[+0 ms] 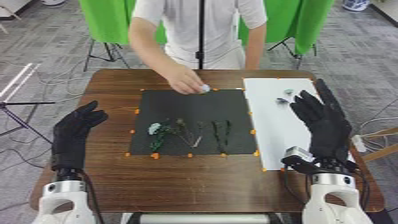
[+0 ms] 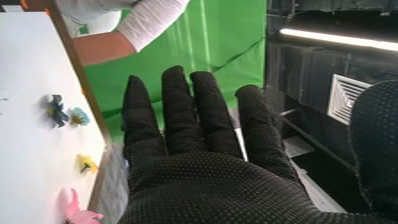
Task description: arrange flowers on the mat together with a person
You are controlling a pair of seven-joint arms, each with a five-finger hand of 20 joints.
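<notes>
In the head view my left hand [image 1: 75, 131] is partly closed beside the dark mat's left side. My right hand [image 1: 325, 124] is open over the white sheet [image 1: 266, 111]. In the right wrist view, that hand [image 2: 222, 187] has straight fingers and holds nothing. On the dark mat [image 1: 182, 106] lie a leafy stem with pale blossoms [image 1: 156, 131], thin brownish sprigs [image 1: 185, 131] and green stems [image 1: 222, 135]. A person's hand [image 1: 184, 81] holds a small whitish flower [image 1: 205, 88] at the mat's far edge.
Small flower heads lie on the white sheet: a dark blue one [image 2: 58, 111], a light blue one [image 2: 79, 116], a yellow one [image 2: 86, 164] and a pink one [image 2: 82, 214]. Orange marks line the mat and sheet on the brown table [image 1: 115, 185].
</notes>
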